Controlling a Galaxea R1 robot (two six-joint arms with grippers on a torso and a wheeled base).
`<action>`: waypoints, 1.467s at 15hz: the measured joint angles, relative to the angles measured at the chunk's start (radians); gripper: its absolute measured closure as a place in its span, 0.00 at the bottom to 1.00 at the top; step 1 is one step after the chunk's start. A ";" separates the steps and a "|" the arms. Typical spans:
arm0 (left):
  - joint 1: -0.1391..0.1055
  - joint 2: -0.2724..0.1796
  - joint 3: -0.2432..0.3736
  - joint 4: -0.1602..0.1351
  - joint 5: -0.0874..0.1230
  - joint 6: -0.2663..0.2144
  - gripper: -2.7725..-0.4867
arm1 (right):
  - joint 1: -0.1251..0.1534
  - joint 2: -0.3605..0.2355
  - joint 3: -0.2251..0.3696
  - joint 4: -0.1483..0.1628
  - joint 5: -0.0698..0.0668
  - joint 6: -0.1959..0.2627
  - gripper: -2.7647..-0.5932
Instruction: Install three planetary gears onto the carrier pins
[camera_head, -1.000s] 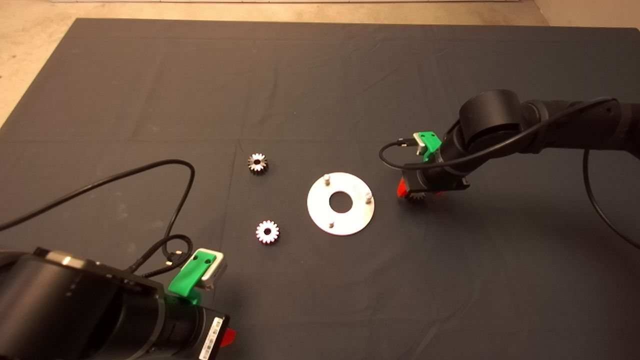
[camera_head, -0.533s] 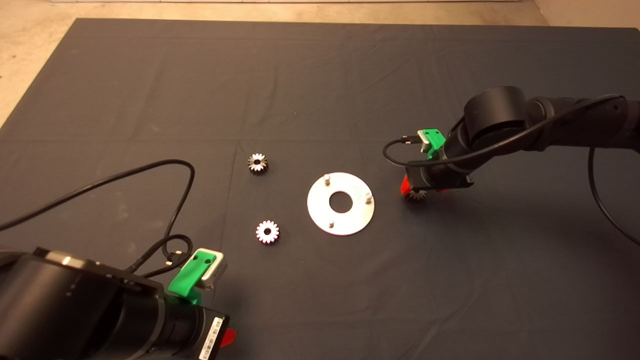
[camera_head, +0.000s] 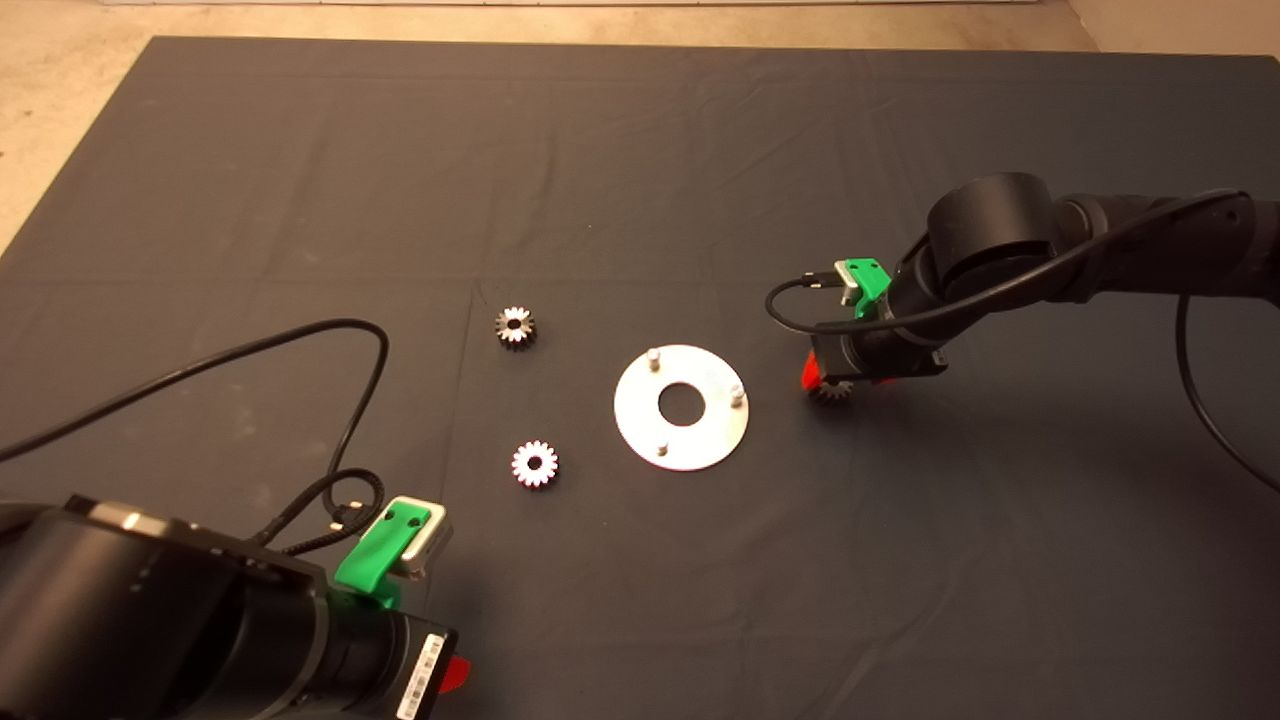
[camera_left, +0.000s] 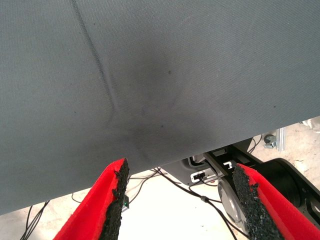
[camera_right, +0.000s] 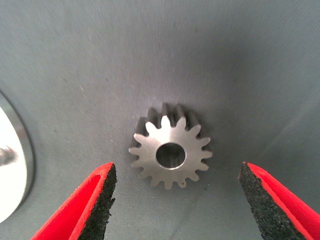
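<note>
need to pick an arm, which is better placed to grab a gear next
Right. Its end effector is open, straddling the gear beside the disc. The left end effector waits at the mat's near edge, away from any gear.

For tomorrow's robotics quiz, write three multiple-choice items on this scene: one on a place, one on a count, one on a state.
1. Where is the gear nearest the right gripper?
A. on a carrier pin
B. flat on the mat, beside the disc
C. lifted off the mat

2. How many pins stand on the disc?
A. two
B. three
C. four

3. How are the right gripper's jaws?
A. open, astride the gear
B. shut on the gear
C. shut on a pin

Answers:
1 B: the gear lies on the mat, the disc's edge close by.
2 B: the head view shows three pins, all bare.
3 A: gaps show between both pads and the teeth.
</note>
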 joint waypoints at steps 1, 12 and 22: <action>0.000 0.000 0.000 0.000 0.000 0.000 0.57 | -0.004 0.000 -0.008 0.000 0.003 -0.004 0.43; 0.000 0.000 0.000 0.000 0.000 0.000 0.57 | -0.019 0.001 -0.045 0.000 0.018 -0.024 0.55; 0.000 0.000 0.000 0.000 0.000 0.000 0.57 | -0.027 0.000 -0.056 -0.002 0.025 -0.024 0.71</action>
